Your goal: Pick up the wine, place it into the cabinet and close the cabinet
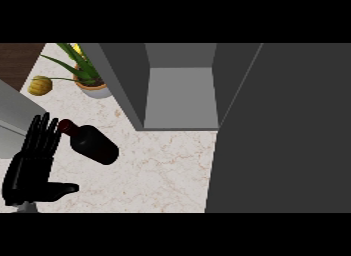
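at the far left of my head view i see one hand, the left hand, coming up from the lower edge. its fingers are straight and point up the frame, close together, and the thumb sticks out sideways to the right. it is wide open and holds nothing. behind it on the left sits a pale grey slab, cut off by the frame edge; i cannot tell what it is.

just to the right of the fingertips stands the one wine bottle, dark red, upright on the marble counter. its neck shows up-left toward the fingers and its base down-right. neck and fingertips look very near; whether they touch i cannot tell.

above that, near the counter's back edge, i count one small yellow-orange pumpkin-like thing and one potted plant with long green leaves in a light pot.

further right stands the one cabinet, dark grey. its compartment is open toward me and i see nothing in it. its door is swung out and fills the right side of the view. the right hand does not show.
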Controlling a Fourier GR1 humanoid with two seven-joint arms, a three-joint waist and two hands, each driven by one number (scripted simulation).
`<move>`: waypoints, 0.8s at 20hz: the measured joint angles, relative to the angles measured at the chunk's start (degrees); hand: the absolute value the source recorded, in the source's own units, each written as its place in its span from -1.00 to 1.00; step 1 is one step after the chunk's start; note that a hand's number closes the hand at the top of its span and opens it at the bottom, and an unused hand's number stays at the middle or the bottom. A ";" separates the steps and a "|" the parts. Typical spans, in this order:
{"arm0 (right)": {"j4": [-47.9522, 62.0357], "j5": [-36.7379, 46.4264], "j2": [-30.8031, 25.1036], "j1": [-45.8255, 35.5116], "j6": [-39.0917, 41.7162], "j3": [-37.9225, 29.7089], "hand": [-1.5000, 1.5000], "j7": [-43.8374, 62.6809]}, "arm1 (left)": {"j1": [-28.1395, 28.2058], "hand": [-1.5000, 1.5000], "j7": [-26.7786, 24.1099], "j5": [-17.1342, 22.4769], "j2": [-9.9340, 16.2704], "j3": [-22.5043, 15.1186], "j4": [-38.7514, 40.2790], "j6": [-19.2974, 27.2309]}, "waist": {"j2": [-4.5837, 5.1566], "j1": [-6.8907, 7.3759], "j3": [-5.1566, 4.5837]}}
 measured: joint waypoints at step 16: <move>0.16 0.03 0.35 -0.52 0.07 0.41 -1.00 0.21 | -4.36 -1.00 -10.19 -3.91 0.13 -1.03 14.14 -1.60 | 0.03 0.10 0.00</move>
